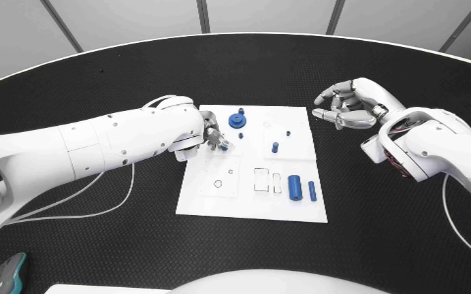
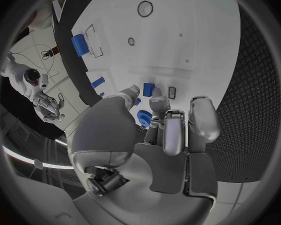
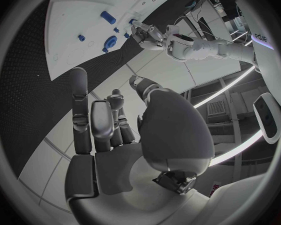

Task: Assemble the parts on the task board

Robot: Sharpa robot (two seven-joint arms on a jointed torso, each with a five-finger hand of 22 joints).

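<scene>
The task board [image 1: 257, 202] lay at the middle of the black table [image 1: 118, 76]. In the head view the left hand [image 1: 213, 137] reached over the board's left edge, its fingers closed round a small blue part [image 1: 224, 148] at their tips. The left wrist view gave the closer look: the fingertips [image 2: 158, 103] met over a short blue peg [image 2: 148, 89], and a blue toothed wheel [image 2: 143, 118] sat just beside them, half hidden by the fingers. The head view showed that same piece as a round blue gear with a post [image 1: 237, 120], standing on the far part of the board just right of the hand.

The right hand [image 1: 346, 108] hovered above the table just off the board's far right corner, touching nothing, its fingers loosely curled and apart. The right wrist view confirmed that its palm [image 3: 115, 150] held nothing, and it also caught the left hand [image 3: 147, 35] at the board from the other side.

The head view showed the near right of the board, where a thick blue cylinder [image 1: 293, 188] and a thinner blue pin [image 1: 312, 190] lay side by side, apart from each other. A small blue peg [image 1: 275, 148] stood near the board's middle. The left wrist view showed a round hole [image 2: 145, 8] in the board's face.
</scene>
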